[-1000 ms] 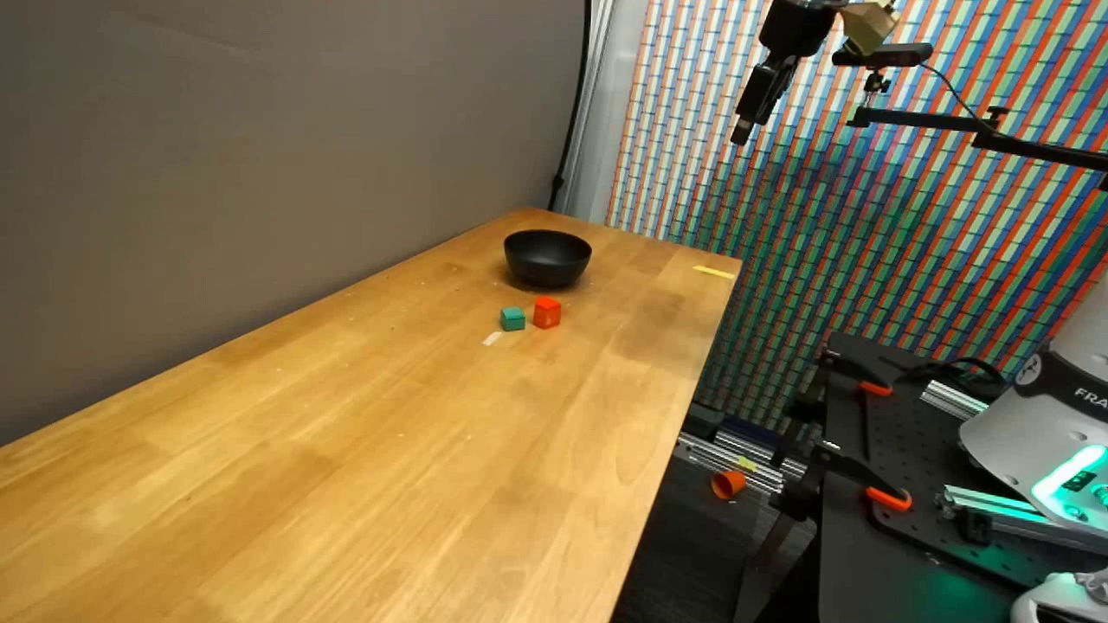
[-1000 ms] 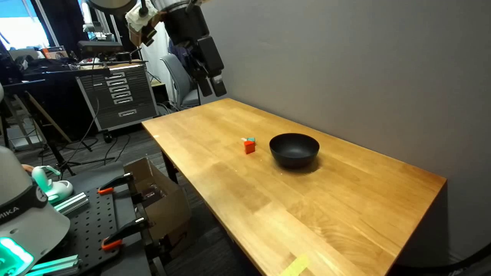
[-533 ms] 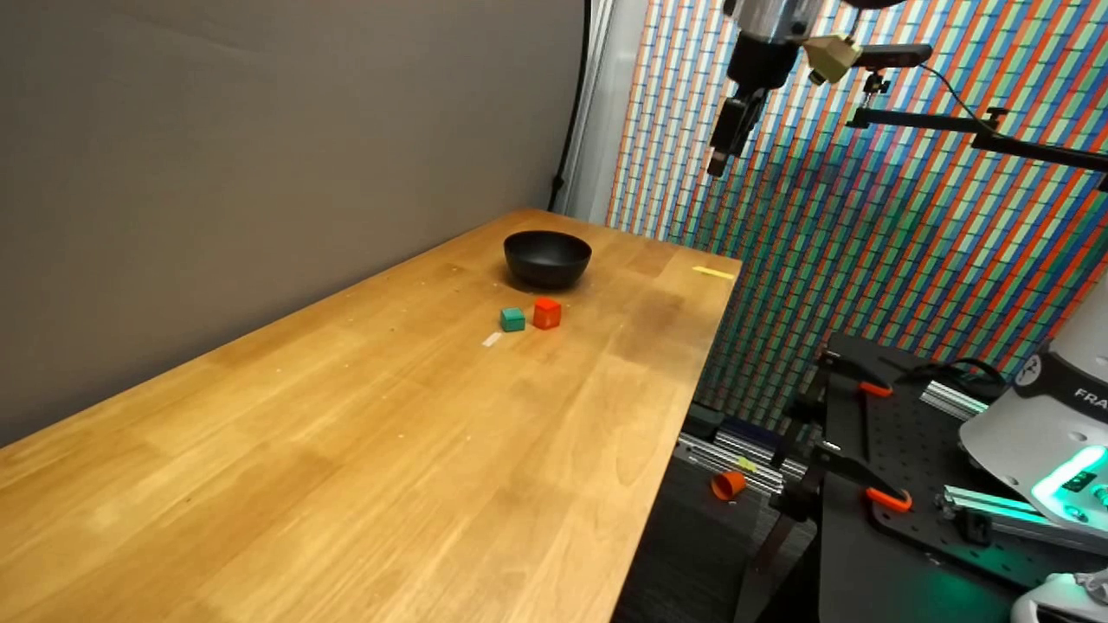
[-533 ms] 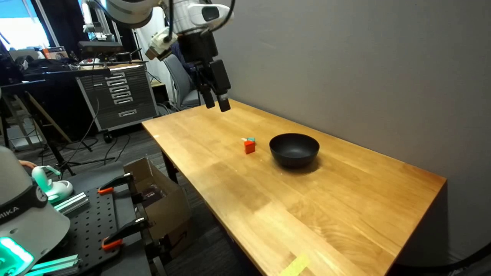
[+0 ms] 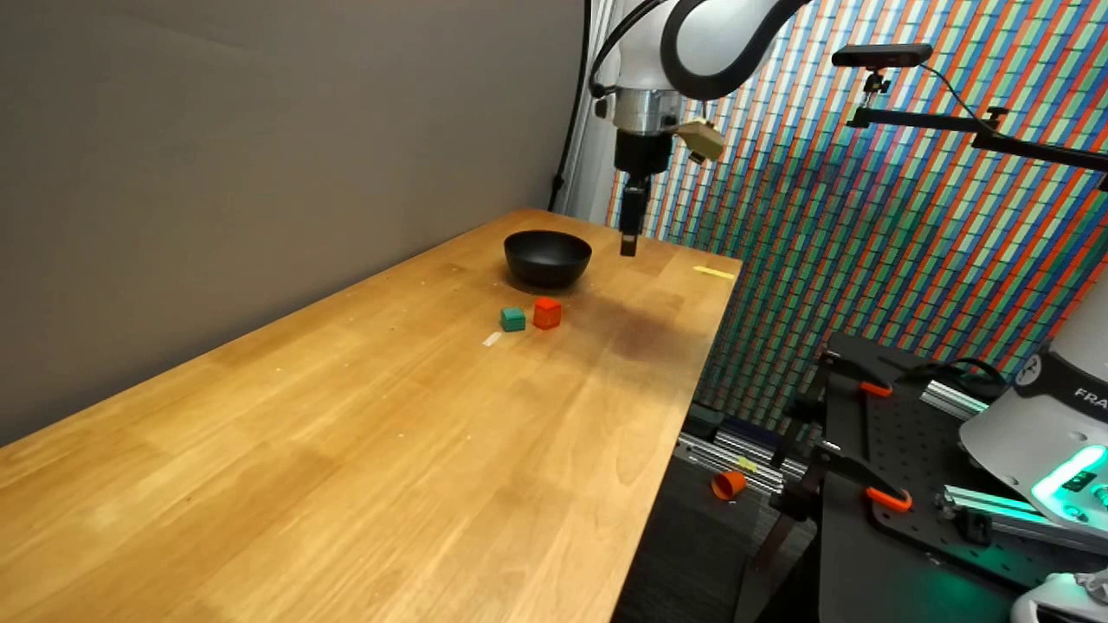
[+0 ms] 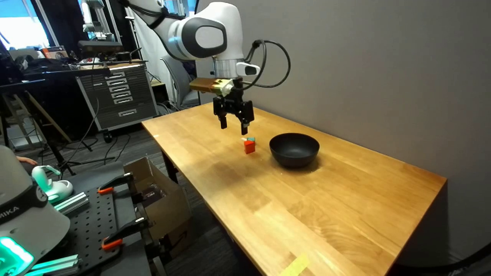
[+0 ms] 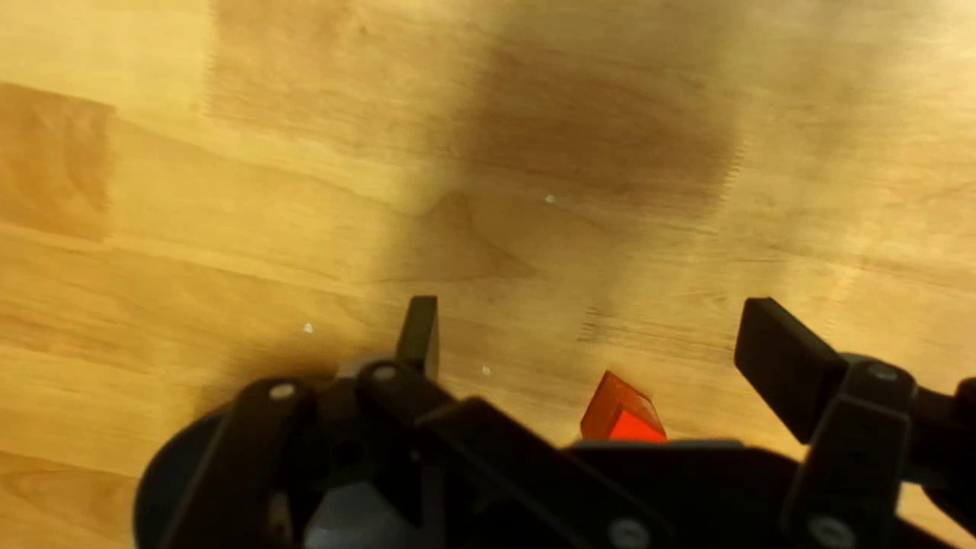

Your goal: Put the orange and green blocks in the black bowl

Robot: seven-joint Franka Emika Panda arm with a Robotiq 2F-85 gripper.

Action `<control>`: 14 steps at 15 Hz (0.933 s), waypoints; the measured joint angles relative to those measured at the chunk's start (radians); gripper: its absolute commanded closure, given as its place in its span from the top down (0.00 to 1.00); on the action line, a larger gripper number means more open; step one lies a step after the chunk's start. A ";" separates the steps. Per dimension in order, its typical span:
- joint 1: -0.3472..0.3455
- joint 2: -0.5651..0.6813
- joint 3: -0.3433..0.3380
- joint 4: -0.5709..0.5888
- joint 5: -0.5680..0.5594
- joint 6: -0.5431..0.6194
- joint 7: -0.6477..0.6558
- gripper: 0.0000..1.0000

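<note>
The orange-red block (image 5: 547,313) and the smaller green block (image 5: 512,319) sit close together on the wooden table. In an exterior view the orange block (image 6: 249,147) partly hides the green block (image 6: 251,139). The black bowl (image 5: 547,261) stands close by; it also shows in an exterior view (image 6: 294,151), its visible inside bare. My gripper (image 6: 234,129) points down above the table near the blocks, fingers wide apart and empty. In the wrist view the orange block (image 7: 621,412) shows beyond the open gripper (image 7: 587,335), partly covered by its body; the green block is hidden there.
In the wrist view a dark round edge, likely the bowl (image 7: 164,473), shows at lower left behind a finger. A grey wall (image 6: 364,76) runs along the table's far side. Yellow tape (image 6: 296,265) and a small white strip (image 5: 492,338) lie on the table (image 5: 389,450).
The arm has come into view and lowered toward the table, swinging from tilted to pointing down, nearer the blocks and bowl. The gripper stays open; blocks and bowl have not moved.
</note>
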 measured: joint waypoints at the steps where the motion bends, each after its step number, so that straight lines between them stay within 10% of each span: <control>1: 0.000 0.060 0.007 0.055 0.000 -0.005 -0.021 1.00; 14: -0.001 0.601 0.076 0.731 0.060 -0.266 -0.060 1.00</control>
